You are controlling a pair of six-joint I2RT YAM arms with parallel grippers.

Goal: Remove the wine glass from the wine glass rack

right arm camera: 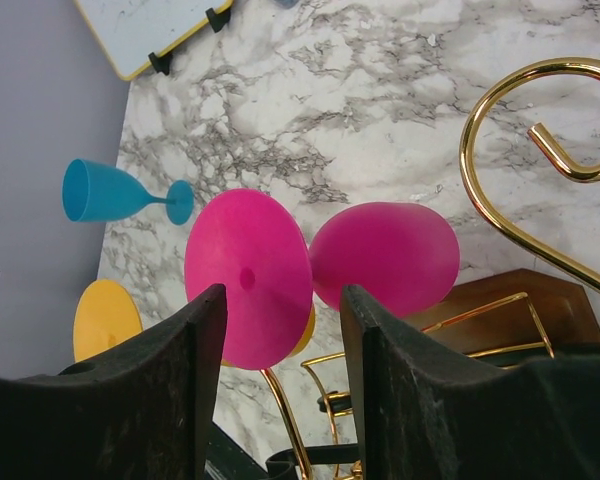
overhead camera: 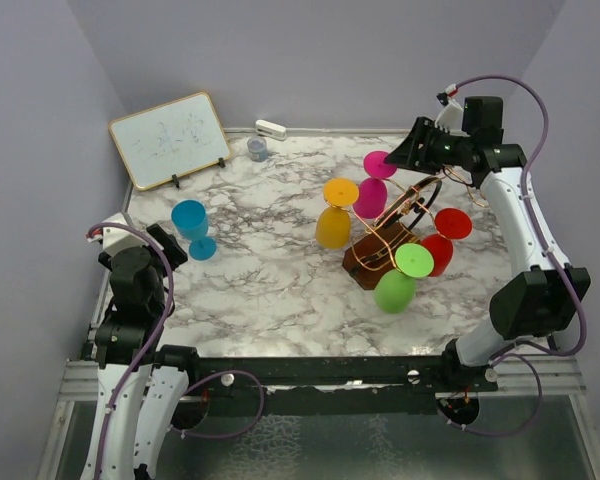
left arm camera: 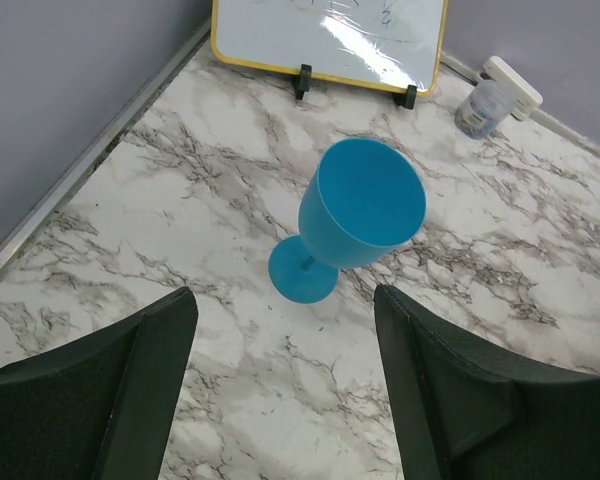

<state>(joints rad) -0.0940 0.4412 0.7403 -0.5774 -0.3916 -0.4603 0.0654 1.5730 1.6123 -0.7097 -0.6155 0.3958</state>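
Observation:
The wine glass rack point(overhead camera: 392, 228) is a copper wire stand on a brown wooden base point(right arm camera: 525, 300), right of centre. Magenta point(overhead camera: 372, 196), yellow point(overhead camera: 334, 222), red point(overhead camera: 442, 240) and green point(overhead camera: 398, 282) wine glasses hang on it upside down. My right gripper point(overhead camera: 400, 155) is open at the magenta glass's foot point(right arm camera: 248, 278), a finger on either side of the disc's lower edge. A spiral arm end point(right arm camera: 500, 170) curls to the right. A blue wine glass point(left arm camera: 360, 215) stands on the table at the left. Just short of it, my left gripper point(left arm camera: 285, 330) is open and empty.
A whiteboard point(overhead camera: 170, 140) leans at the back left. Beside it are a small jar point(overhead camera: 257, 149) and a white eraser point(overhead camera: 270, 129). Purple walls close in the table on the left, back and right. The marble top point(overhead camera: 270, 280) lies between blue glass and rack.

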